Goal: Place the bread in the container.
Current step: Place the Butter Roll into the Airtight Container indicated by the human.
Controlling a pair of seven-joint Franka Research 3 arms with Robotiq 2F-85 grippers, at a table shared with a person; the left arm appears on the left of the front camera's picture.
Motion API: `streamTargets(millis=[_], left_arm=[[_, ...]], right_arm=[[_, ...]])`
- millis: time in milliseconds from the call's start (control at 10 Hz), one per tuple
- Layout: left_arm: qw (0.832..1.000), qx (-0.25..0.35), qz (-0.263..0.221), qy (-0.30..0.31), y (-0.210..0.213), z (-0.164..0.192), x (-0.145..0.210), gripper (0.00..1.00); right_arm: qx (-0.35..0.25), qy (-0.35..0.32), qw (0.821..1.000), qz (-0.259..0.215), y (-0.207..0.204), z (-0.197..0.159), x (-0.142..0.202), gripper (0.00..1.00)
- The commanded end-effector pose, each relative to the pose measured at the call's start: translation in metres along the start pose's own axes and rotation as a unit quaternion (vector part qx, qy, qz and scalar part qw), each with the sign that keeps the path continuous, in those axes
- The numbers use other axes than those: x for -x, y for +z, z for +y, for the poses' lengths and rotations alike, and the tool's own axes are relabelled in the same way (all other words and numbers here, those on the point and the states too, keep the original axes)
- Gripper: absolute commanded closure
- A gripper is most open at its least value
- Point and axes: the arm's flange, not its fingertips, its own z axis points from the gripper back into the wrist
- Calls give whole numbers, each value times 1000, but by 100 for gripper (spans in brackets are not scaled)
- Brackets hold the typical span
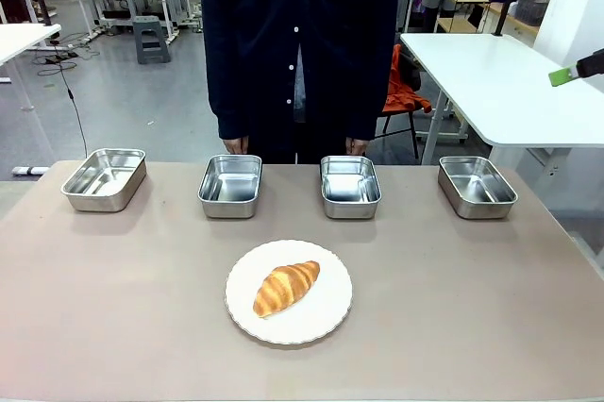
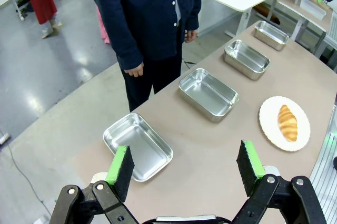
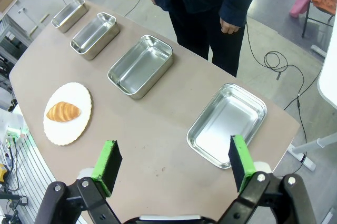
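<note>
While both my arms hang above the table [image 1: 113,308], the bread [image 1: 286,288] lies on a round white plate [image 1: 321,315] in the middle of the table's near half, well apart from the containers. It rests at a slant, one tip toward the far right.

Four shiny steel containers stand in a row along the far edge: the left-end container [image 1: 104,178], the left-middle container [image 1: 230,185], the right-middle container [image 1: 350,185] and the right-end container [image 1: 477,185]. A person [image 1: 300,43] in a dark buttoned top stands just behind the middle pair.

My left hand [image 2: 184,161] is spread wide, nothing between its green pads [image 2: 120,163], over bare table just beside the left-end container. My right hand [image 3: 172,153] is spread wide too and grips nothing, poised above the table near the right-end container.
</note>
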Motion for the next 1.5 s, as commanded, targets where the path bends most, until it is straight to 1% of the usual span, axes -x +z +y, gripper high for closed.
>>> streamTargets(millis=[0, 1400], left_arm=[[1000, 3, -5, -1, 2, 0, 1, 0], [1000, 3, -5, -1, 2, 0, 1, 0]], right_arm=[[-1, 2, 1000, -6, -1, 0, -1, 0], [-1, 2, 1000, -6, -1, 0, -1, 0]])
